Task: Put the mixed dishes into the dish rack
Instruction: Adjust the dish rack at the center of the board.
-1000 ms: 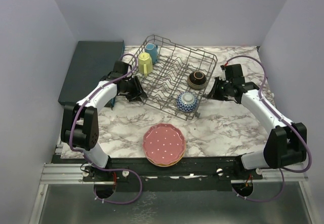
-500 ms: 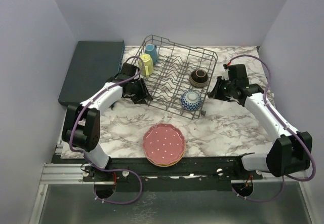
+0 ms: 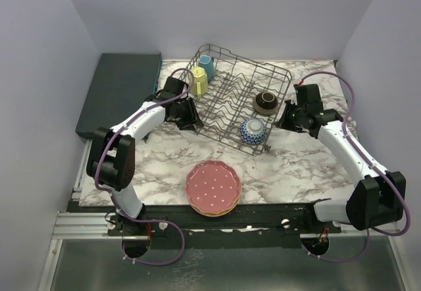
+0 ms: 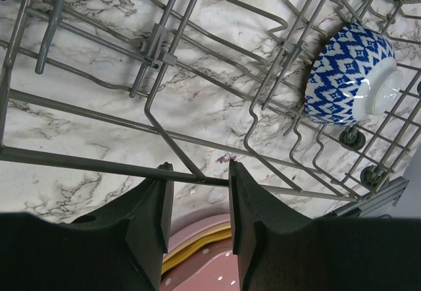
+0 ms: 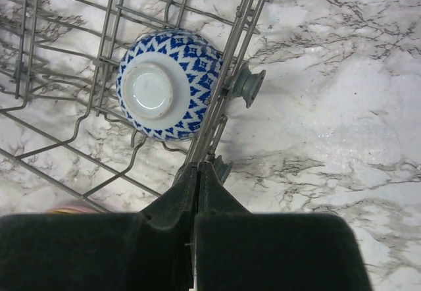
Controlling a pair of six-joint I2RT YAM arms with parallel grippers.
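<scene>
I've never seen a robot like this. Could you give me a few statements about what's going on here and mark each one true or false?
1. The blue patterned bowl sits inside the dish rack. True.
2. The pink plate is already in the rack. False: it tops a stack of plates on the table, near the front edge.
3. A yellow mug and a blue mug are in the rack's far left corner. True.
4. The right gripper is wide open. False: it is shut, pinching a wire at the rack's rim.
</scene>
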